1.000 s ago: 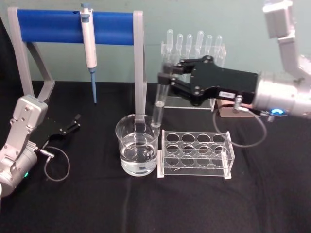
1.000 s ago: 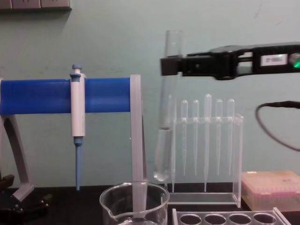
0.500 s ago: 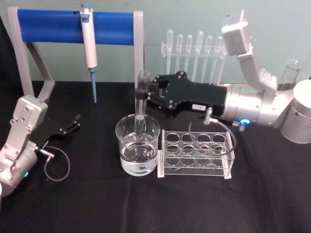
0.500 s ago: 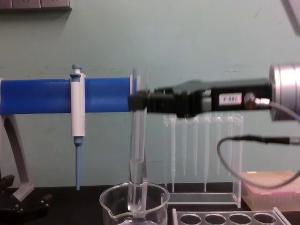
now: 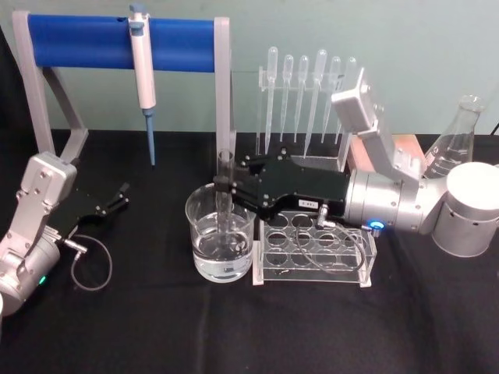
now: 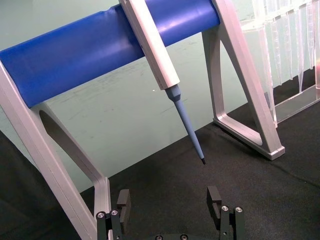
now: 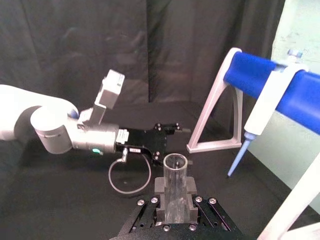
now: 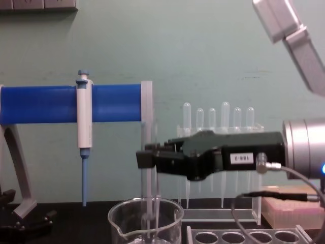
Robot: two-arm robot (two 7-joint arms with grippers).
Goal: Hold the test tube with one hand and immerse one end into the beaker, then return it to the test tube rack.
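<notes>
Centrally in the head view, the right hand reaches in level from the right edge and is clamped on the upright test tube. The tube's lower end stands inside the beaker, which holds clear liquid, at lower centre on the black bench. The right wrist view adds the tube's open rim between the fingers. The left hand rests at centre left, and its wrist view shows it spread wide.
</notes>
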